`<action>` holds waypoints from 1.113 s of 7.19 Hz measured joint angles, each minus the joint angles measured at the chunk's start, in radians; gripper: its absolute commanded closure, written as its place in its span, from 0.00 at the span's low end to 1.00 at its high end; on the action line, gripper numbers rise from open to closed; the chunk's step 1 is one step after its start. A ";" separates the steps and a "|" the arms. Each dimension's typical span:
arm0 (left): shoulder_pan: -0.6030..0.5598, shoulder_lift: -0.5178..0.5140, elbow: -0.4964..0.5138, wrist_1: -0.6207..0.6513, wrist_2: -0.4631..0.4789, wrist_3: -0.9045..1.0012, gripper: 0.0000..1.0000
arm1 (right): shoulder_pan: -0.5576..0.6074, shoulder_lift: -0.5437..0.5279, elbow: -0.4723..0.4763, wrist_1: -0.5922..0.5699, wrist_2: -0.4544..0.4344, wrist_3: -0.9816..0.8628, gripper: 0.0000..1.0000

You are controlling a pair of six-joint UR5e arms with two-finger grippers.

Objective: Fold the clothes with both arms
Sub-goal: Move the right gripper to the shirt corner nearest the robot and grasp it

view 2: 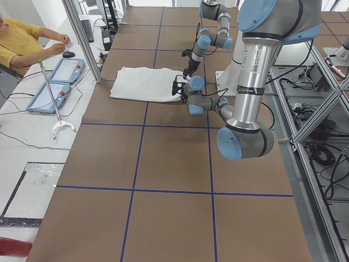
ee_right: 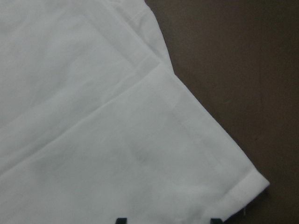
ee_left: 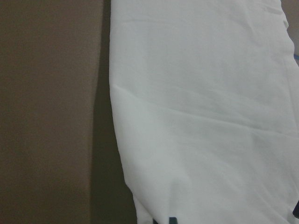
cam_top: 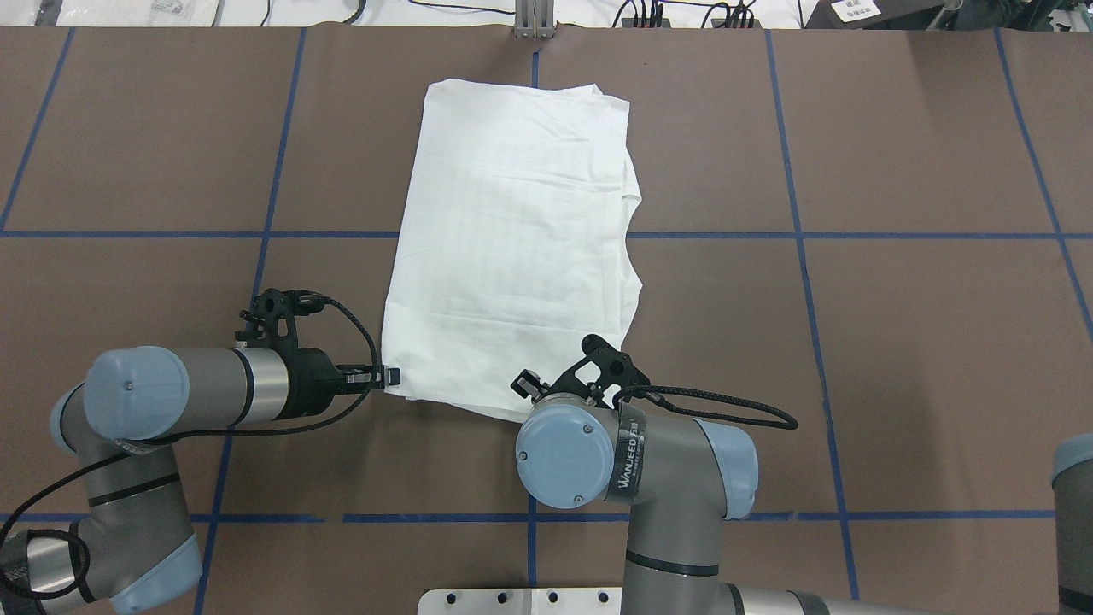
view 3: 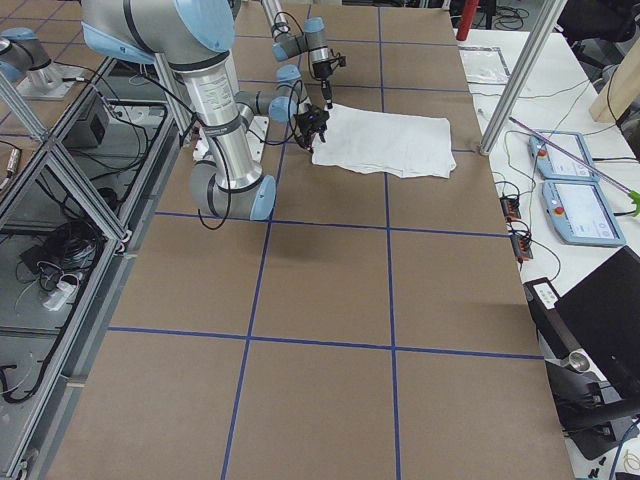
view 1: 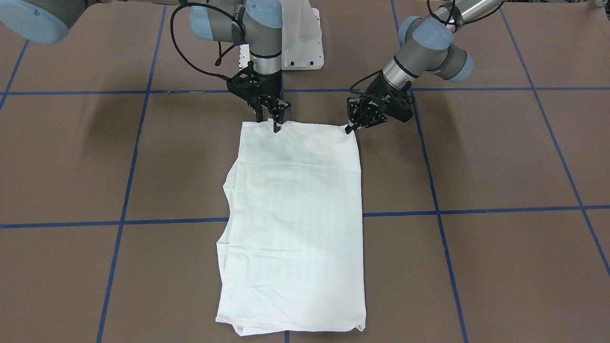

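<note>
The shirt [view 1: 295, 214] lies flat mid-table [view 1: 500, 157], already narrowed to a long strip running from top-centre to the bottom of the front view. Both grippers sit at its top edge there. The left gripper [view 1: 355, 125] is at the strip's upper-right corner. The right gripper [view 1: 269, 122] is on the edge nr the upper-left corner.

Right jaws are apart: two fingertips [ee_right: 121, 220] show w/ a gap at the bottom of the right wrist view, hem lying flat there, nothing pinched. Left jaws: shut, most likely on the cloth. They're at the corner, but only a dark tip [ee_left: 173, 220] shows in the left wrist view.

Step, imo: taking hold of the top edge for a crosswise fold. Next move calls for the right jaws to close on all layers, then both arms to lift together & carry the edge toward the bottom edge, keeping spacing so the strip doesn't skew.
</note>
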 measured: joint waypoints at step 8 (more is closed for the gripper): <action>-0.001 0.001 -0.011 0.000 0.000 0.000 1.00 | 0.001 0.013 -0.008 -0.001 -0.001 0.005 1.00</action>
